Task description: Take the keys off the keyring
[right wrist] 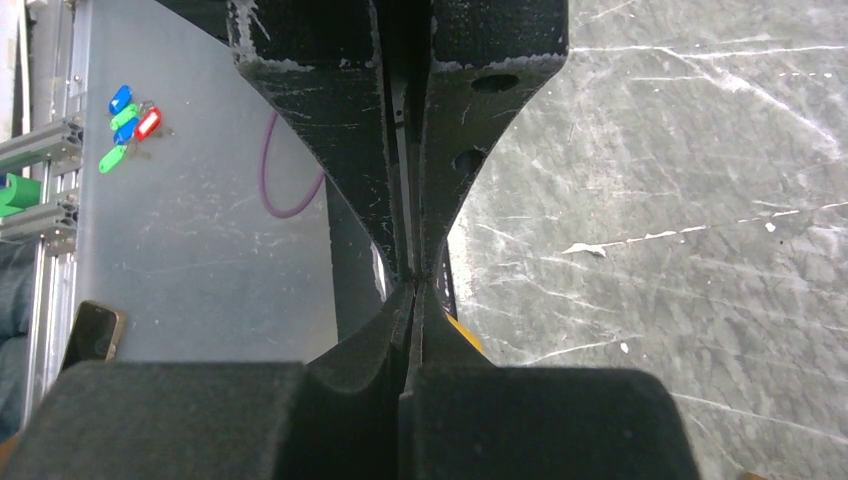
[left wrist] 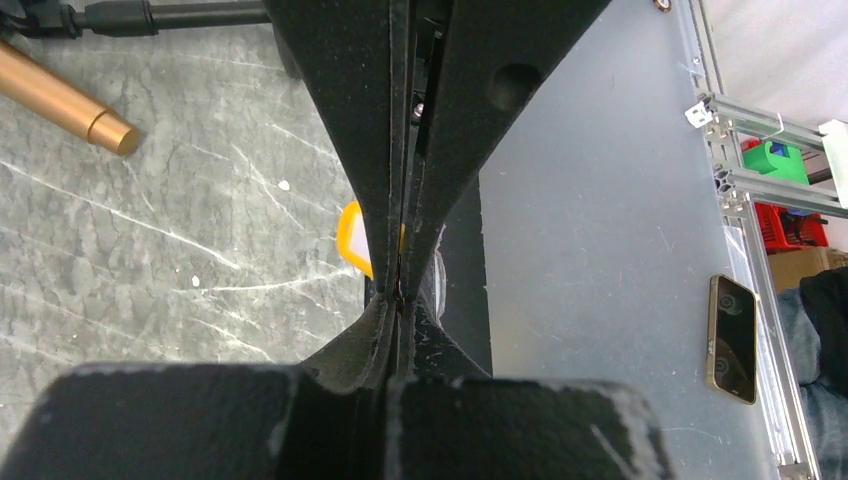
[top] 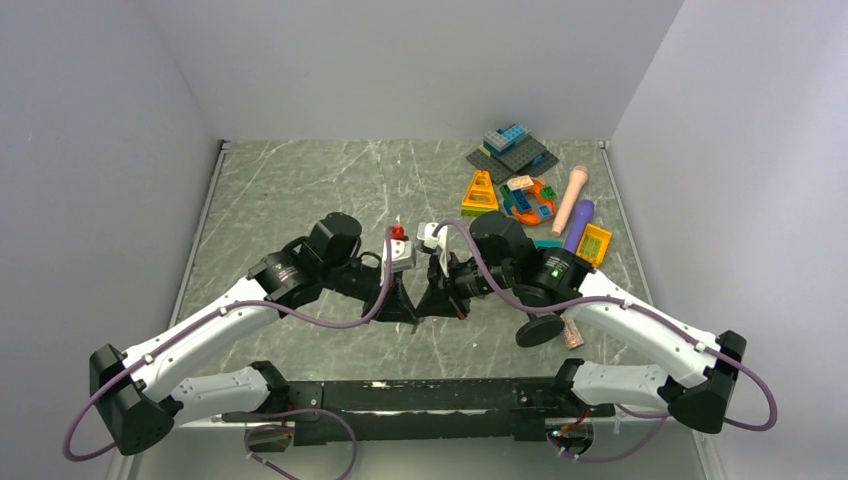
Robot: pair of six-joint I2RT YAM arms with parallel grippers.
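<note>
Your left pincer (left wrist: pixel 398 310) and right pincer (right wrist: pixel 413 290), matte black and tapered, are each pressed together and meet tip to tip over the grey veined bench (top: pixel 300 200). The keys' coloured tags are in view, but the keyring is too small to make out, so you can't tell if anything is pinched.

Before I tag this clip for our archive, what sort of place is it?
Probably a robotics lab test cell: left arm and right arm bolted to a marble-patterned table, plain grey walls boxing it in, toy props, aluminium framing outside.
</note>
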